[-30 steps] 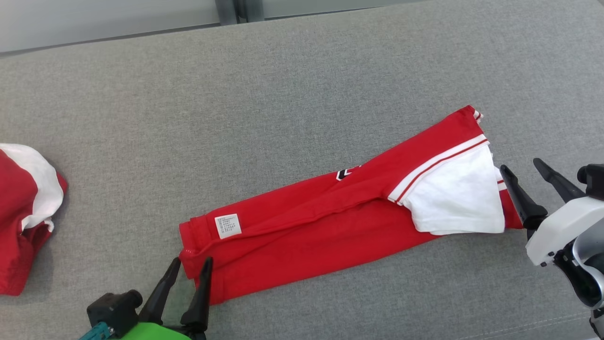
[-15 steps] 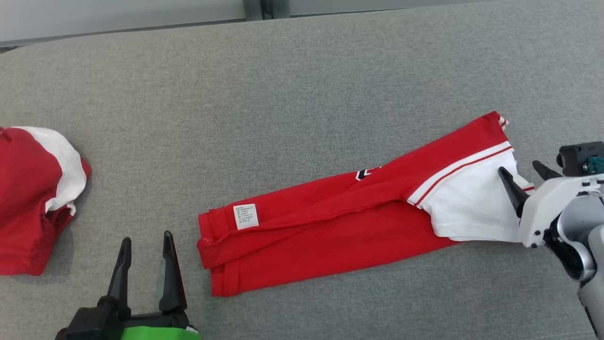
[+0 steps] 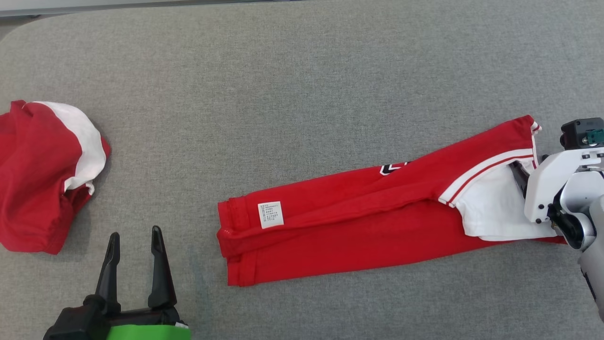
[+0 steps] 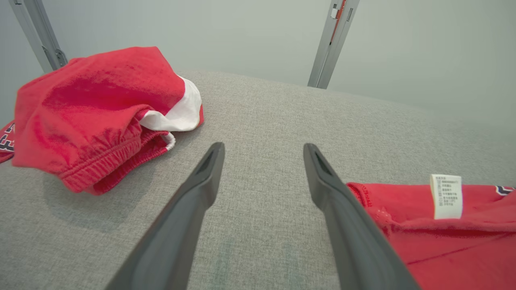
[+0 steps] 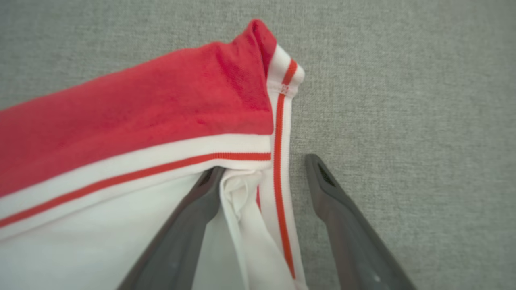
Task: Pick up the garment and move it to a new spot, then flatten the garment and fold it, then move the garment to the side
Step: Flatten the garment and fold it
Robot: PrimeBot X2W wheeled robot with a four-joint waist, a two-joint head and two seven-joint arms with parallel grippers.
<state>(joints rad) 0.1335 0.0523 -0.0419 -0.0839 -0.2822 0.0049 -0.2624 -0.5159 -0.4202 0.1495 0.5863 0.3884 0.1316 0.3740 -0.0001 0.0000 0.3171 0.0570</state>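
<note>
Garment [image 3: 358, 226] lies folded lengthwise, right of centre on the surface [image 3: 283, 94]. Right pincer [image 5: 264, 165] spread, straddling its white end; left pincer [image 3: 134, 233] spread, empty, near the hem. Cross-fold and side move likely left.

The red garment [image 3: 330, 236], white-panelled at its right end, lies flat, folded into a long strip.
</note>
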